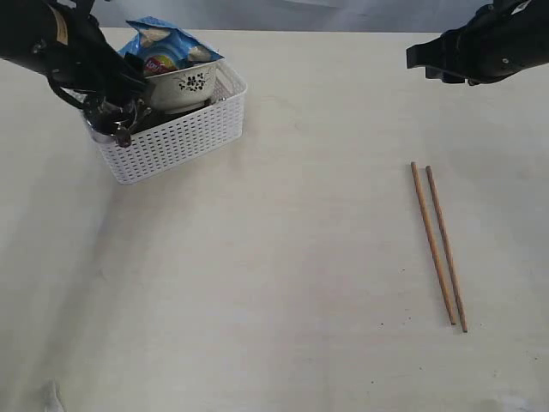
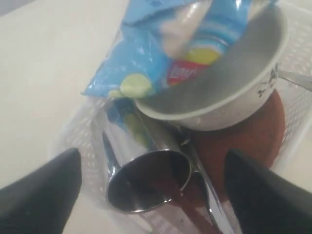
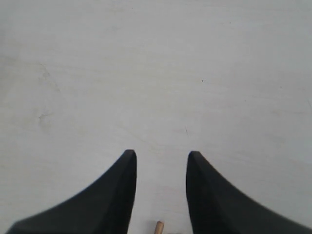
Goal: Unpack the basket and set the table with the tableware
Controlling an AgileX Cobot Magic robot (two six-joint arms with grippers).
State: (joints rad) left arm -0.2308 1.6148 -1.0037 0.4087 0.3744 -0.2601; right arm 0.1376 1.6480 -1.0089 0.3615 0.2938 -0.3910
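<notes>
Two chopsticks (image 1: pixel 433 245), one bowl (image 1: pixel 184 86), seemingly one cup (image 2: pixel 146 175).

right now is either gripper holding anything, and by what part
Nothing is held. The left gripper stands open either side of the steel cup, not touching it; the right gripper hangs open and empty above the table.

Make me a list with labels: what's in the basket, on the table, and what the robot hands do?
Basket: white plastic lattice basket, left on pale cream table
Inside: cream floral bowl holding blue chip bag; steel cup; reddish-brown plate under bowl
On table: two brown wooden chopsticks, side by side, right side
Left gripper: open, either side of cup
Right gripper: open, empty
</notes>
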